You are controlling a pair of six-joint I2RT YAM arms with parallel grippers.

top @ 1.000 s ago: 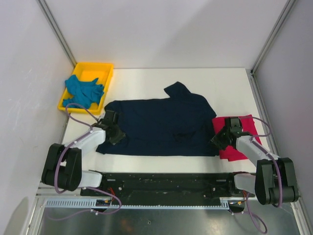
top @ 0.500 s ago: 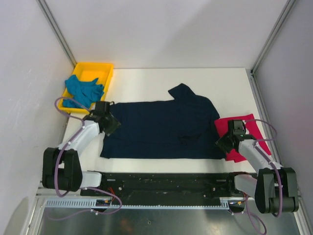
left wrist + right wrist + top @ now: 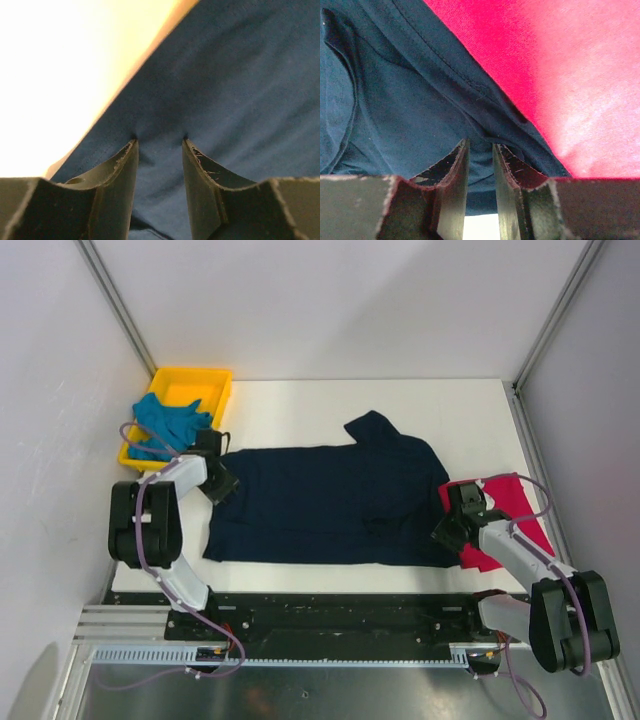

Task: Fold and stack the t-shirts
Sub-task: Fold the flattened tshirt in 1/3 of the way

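- Overhead view: the navy t-shirt (image 3: 330, 502) lay spread flat across the middle of the white table (image 3: 300, 410). One sleeve pointed toward the far edge.
- Your left gripper (image 3: 222, 483) sat on the shirt's far left corner.
- In the left wrist view, the jaws stood partly closed. Navy cloth filled the gap between the fingertips (image 3: 131, 150) and lay flat beneath them. A pale, overexposed surface lay just beyond the shirt's edge.
- Your right gripper (image 3: 445, 532) met the shirt at its near right corner.
- In the right wrist view, its jaws were drawn close together over the shirt, with nothing pinched between the pads (image 3: 506, 160).
- The crimson-pink t-shirt (image 3: 515, 510) lay on the right side of the table. It touched the navy one, whose right edge overlapped it.
- The teal t-shirt (image 3: 165, 423) was crumpled in the yellow tray (image 3: 195, 373) at the far left corner, spilling over the tray's left rim. It lay near your left gripper but apart from the navy cloth.
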